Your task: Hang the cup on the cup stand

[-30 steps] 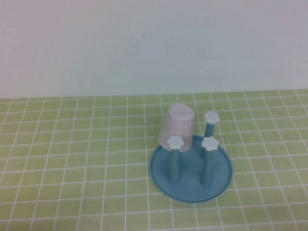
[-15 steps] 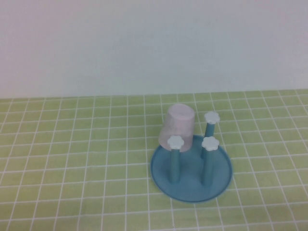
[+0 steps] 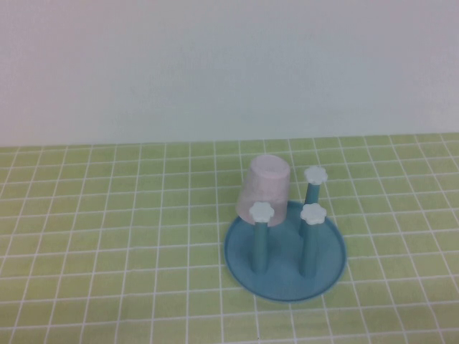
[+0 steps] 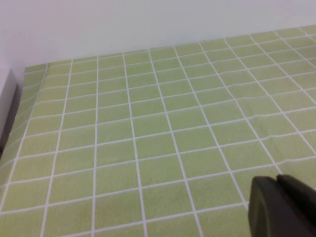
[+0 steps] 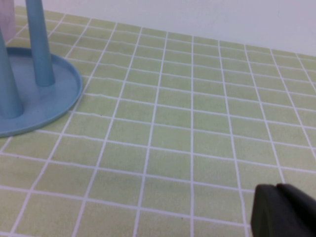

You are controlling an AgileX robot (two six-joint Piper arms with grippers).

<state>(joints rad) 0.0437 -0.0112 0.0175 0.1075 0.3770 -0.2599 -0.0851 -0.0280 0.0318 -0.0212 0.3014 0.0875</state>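
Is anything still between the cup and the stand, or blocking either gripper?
Nothing visible. The cup sits upside down on a rear peg of the cup stand. The left gripper and right gripper are shut, over bare green cloth.

Matt pink plastic cup (image 3: 266, 188), smooth blue plastic cup stand (image 3: 285, 276), checked cloth (image 3: 107, 236)

Cup (image 3: 267, 188) upside down on cup stand (image 3: 285, 261) rear-left peg; stand on table (image 3: 107, 244), right of centre.
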